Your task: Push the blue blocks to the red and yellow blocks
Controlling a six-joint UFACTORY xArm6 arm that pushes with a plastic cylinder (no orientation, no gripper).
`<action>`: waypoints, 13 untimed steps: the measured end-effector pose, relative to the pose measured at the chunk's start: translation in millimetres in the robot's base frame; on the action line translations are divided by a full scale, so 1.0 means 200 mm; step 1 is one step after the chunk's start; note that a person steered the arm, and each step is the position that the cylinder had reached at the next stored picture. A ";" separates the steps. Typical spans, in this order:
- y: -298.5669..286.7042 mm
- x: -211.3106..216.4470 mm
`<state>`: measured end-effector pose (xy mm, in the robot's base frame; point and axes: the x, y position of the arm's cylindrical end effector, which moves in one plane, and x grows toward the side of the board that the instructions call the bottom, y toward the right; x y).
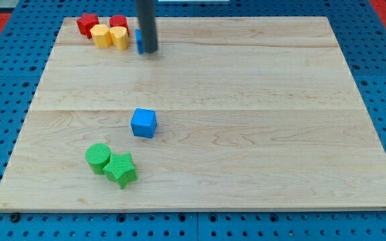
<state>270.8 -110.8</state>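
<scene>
My tip (149,50) is near the view's top left, touching the right side of a blue block (139,41) that is mostly hidden behind the rod. Just left of it sit two yellow blocks (101,35) (119,36) and two red blocks (86,24) (118,22), clustered at the board's top-left corner. The hidden blue block lies a small gap right of the right yellow block. A blue cube (143,123) sits alone near the board's middle, well below the tip.
A green cylinder (98,157) and a green star-shaped block (120,169) touch each other at the lower left. The wooden board (280,120) lies on a blue pegboard surface.
</scene>
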 end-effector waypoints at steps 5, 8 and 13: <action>0.10 1.17; 0.32 0.61; 0.56 1.22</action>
<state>515.2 0.6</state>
